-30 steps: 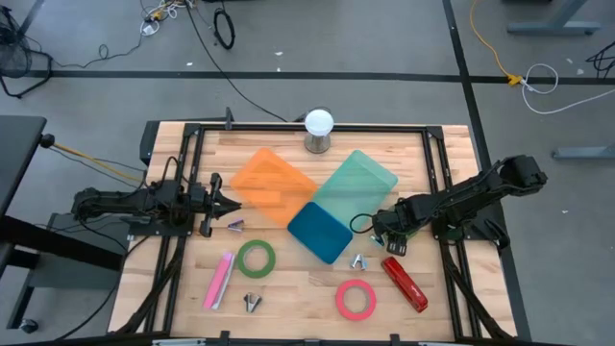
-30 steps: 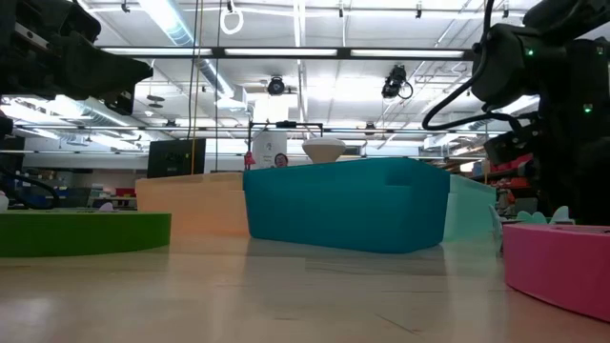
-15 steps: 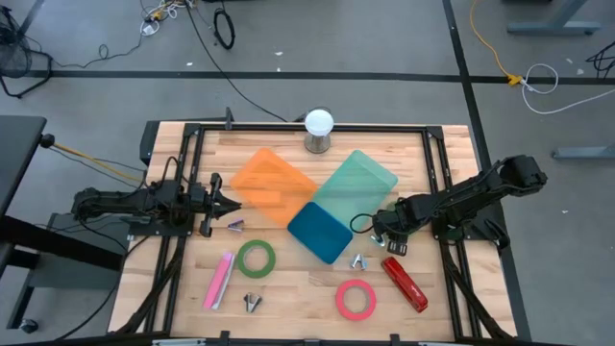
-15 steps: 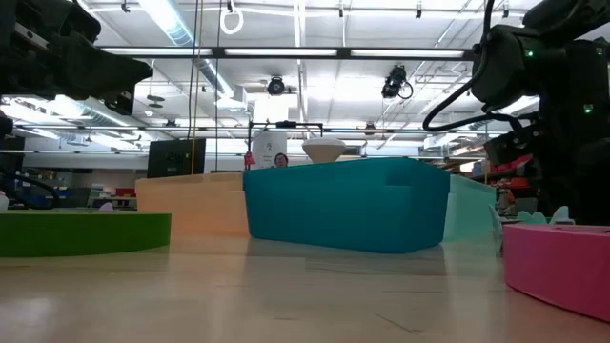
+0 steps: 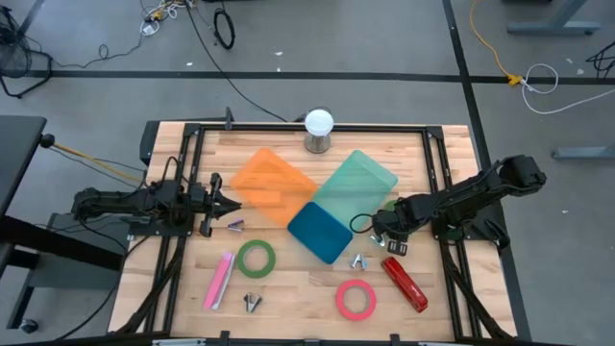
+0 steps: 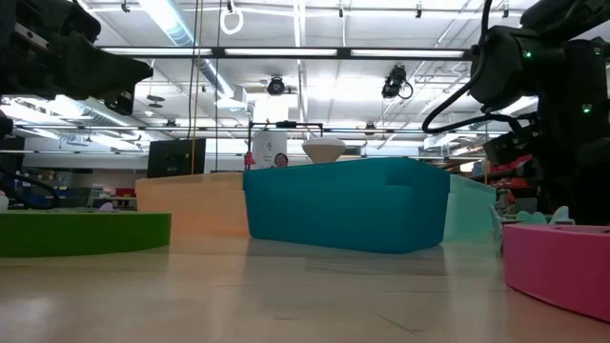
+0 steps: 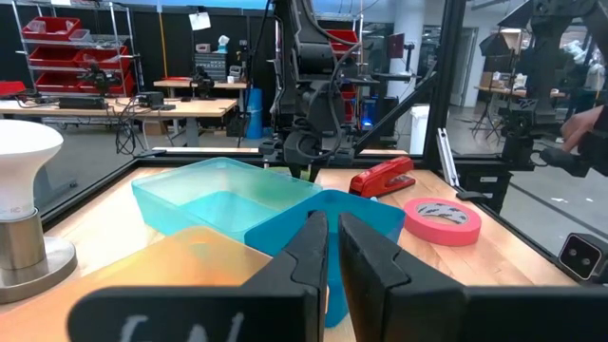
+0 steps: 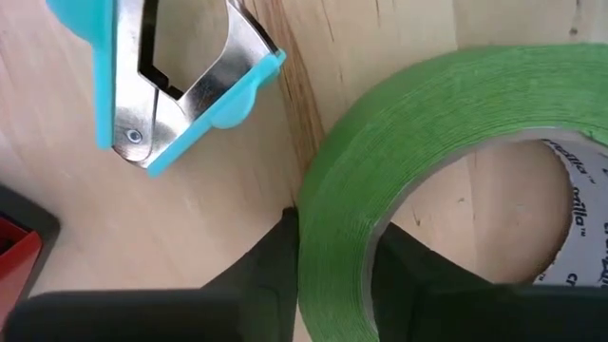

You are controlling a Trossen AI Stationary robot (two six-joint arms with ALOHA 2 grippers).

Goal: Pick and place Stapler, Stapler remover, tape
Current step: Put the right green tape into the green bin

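The right gripper (image 5: 381, 231), low over the table (image 5: 452, 144) just right of the blue bin (image 5: 320, 233), clamps its two fingers on the wall of a green tape roll (image 8: 408, 142), one finger inside the ring and one outside. To do this step well, the grip should probably be firm and square across the wall before lifting, then rise straight so the roll does not swing or slip. A blue staple remover (image 8: 180, 90) lies just beside the roll, and the red stapler (image 5: 405, 284) sits near it; both could be nudged by a sideways pull. The pink tape roll (image 5: 356, 300) lies nearer the front edge. An orange bin (image 5: 274, 183) and a teal bin (image 5: 356, 183) stand behind the blue one. The left gripper (image 5: 229, 204) waits clenched and empty at the table's left, near a second green roll (image 5: 256, 258).
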